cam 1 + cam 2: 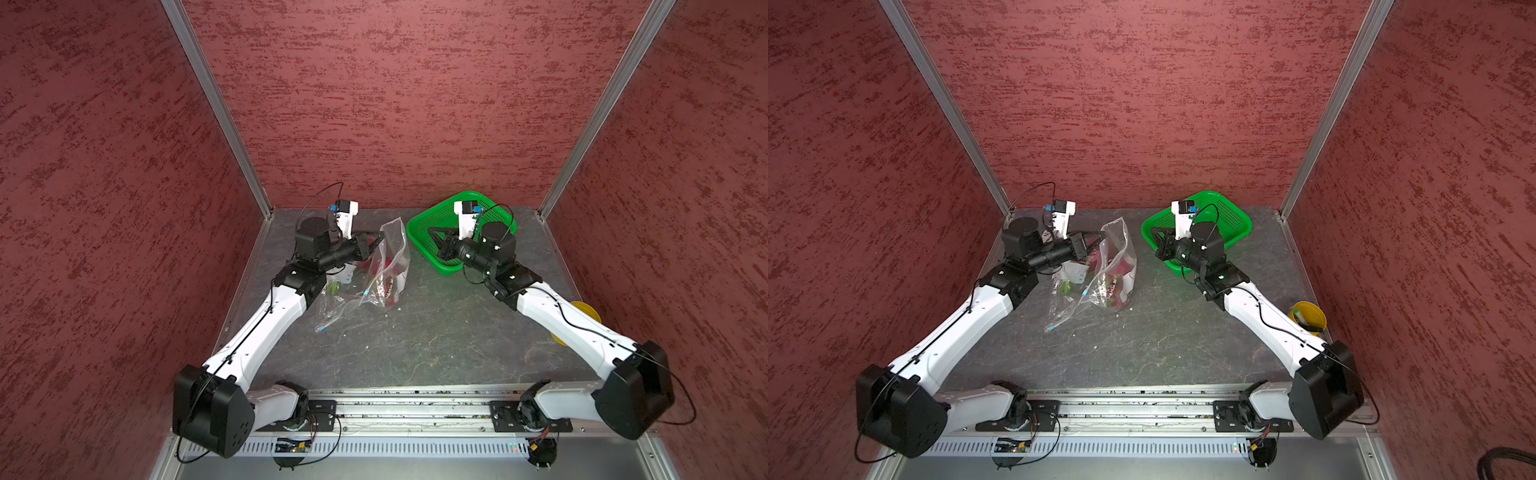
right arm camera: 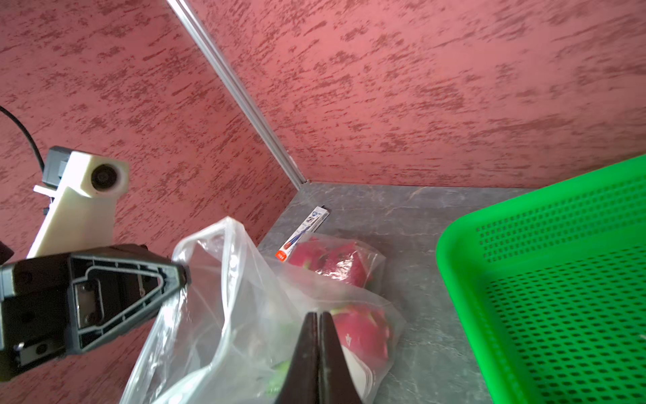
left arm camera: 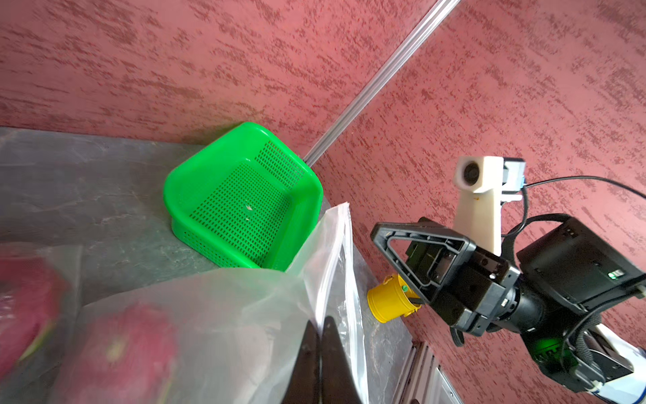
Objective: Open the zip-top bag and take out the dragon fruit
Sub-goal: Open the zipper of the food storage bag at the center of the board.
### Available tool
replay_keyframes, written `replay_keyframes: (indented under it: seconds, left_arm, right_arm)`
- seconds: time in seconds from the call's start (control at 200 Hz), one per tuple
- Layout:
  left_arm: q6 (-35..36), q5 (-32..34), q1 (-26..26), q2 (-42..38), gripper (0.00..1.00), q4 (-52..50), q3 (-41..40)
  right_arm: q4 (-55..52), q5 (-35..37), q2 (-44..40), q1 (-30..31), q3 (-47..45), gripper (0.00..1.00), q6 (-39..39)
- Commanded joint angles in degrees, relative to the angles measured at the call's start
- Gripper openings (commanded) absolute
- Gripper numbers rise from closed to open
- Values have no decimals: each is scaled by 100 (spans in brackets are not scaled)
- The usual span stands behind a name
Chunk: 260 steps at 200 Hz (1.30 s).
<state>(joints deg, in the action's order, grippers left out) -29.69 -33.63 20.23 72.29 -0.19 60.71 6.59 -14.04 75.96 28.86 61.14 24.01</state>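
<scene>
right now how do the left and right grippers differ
The left gripper pinches the top edge of a clear bag; the right gripper holds nothing. The left gripper reaches over the dragon fruit; the right gripper hangs by the green basket. Both are shut, tips facing each other.

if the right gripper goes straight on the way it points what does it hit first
Probably the zip-top bag: in the right wrist view the shut right gripper points at its clear wall, with a dragon fruit inside. Depth is unclear.
</scene>
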Motion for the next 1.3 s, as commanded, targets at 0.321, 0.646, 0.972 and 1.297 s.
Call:
replay_keyframes:
  seconds: [0.321,0.646,0.972,1.297]
  left_arm:
    - [-415,416,681,477,0,561,220]
    - [-555,770,799,459,0,757,32]
    - [203,963,634,83,0,-215,129]
    - [242,388,610,259,0,-474,406]
  right_arm:
    - [424,-528,90,320,-184,59,1343]
    - [52,-263,481,489,-374,27,1927]
    - [-1503,-14,108,-284,-171,0,779]
    - [-1735,-539,-19,-693,-74,4,334]
